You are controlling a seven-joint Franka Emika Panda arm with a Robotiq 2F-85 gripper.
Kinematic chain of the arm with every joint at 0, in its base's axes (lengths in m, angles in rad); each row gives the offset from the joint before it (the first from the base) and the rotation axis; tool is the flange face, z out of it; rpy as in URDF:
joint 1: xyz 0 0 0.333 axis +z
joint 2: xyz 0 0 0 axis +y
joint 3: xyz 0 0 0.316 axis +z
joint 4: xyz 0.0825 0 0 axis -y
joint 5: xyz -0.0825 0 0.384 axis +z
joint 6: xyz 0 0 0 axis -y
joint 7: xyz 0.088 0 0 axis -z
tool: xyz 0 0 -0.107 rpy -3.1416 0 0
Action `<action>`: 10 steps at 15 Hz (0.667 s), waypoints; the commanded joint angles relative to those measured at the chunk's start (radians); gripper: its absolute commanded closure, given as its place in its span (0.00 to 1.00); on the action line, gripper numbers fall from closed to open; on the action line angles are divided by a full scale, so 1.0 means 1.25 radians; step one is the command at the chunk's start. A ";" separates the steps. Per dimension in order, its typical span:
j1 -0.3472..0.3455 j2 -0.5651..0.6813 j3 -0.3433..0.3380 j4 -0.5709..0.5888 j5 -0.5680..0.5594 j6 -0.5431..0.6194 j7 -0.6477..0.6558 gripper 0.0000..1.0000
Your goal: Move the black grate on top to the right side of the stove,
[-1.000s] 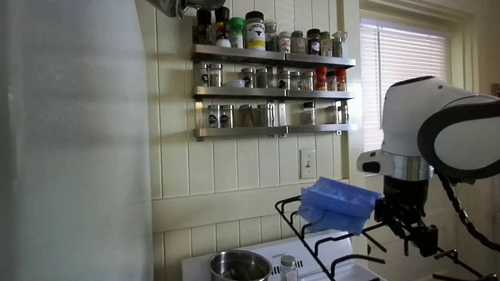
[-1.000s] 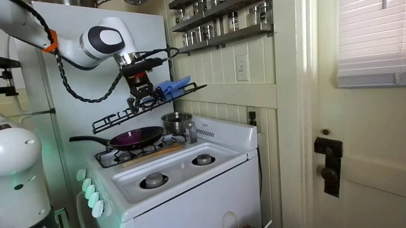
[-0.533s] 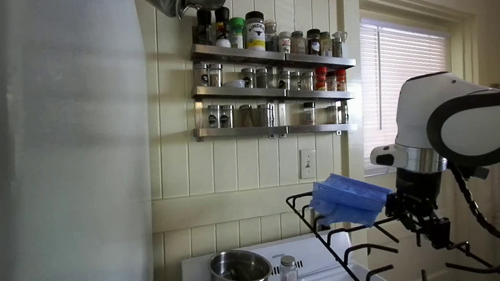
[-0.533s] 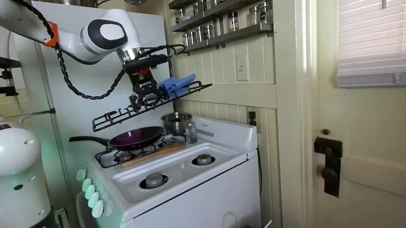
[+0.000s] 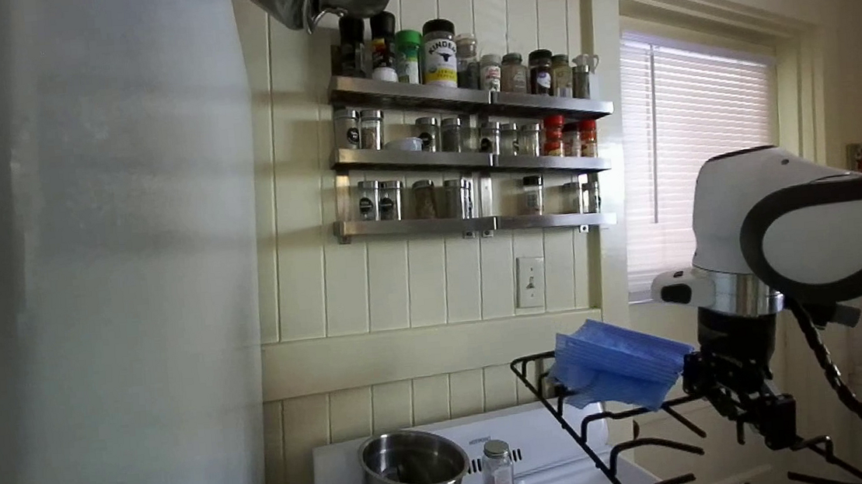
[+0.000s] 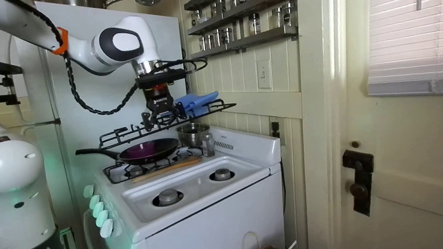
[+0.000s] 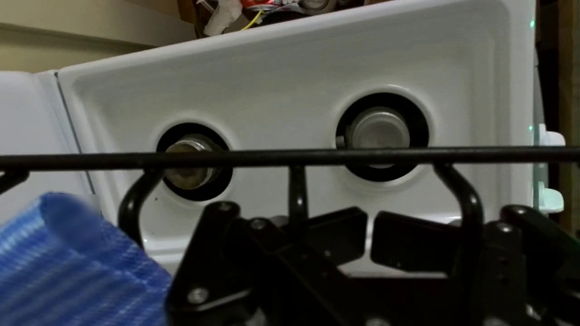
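The black grate [image 7: 290, 158] is off the stove, held in the air and tilted in an exterior view [image 5: 564, 423]. My gripper [image 6: 164, 118] has its fingers curled inward around the grate's bars, with a small gap between the tips in the wrist view [image 7: 369, 240]. A blue pleated cloth [image 6: 198, 100] lies on the grate beside the gripper; it also shows in the wrist view [image 7: 77, 271]. The stove's right side [image 6: 199, 182] is bare of a grate, with two burners, the front one [image 6: 168, 197] and the rear one [image 6: 222, 174]. The exact contact on the bars is partly hidden.
On the stove's left side stand a black pan [image 6: 151, 152], a metal bowl [image 6: 193, 134] and a glass shaker [image 6: 208, 145]. A wooden utensil [image 6: 168, 169] lies along the middle. The stove's back panel [image 6: 245, 147] rises behind. Spice shelves [image 5: 471, 160] hang on the wall.
The gripper, grate and blue cloth have moved rightward in both exterior views, first rising slightly, then sinking. The grip looks the same. Pan, bowl and shaker have not moved.
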 commanded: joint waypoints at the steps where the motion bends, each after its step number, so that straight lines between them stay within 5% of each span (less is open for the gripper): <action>1: -0.023 -0.045 -0.049 -0.014 0.039 -0.017 -0.058 1.00; 10: -0.091 0.020 -0.098 0.008 0.005 -0.004 -0.237 1.00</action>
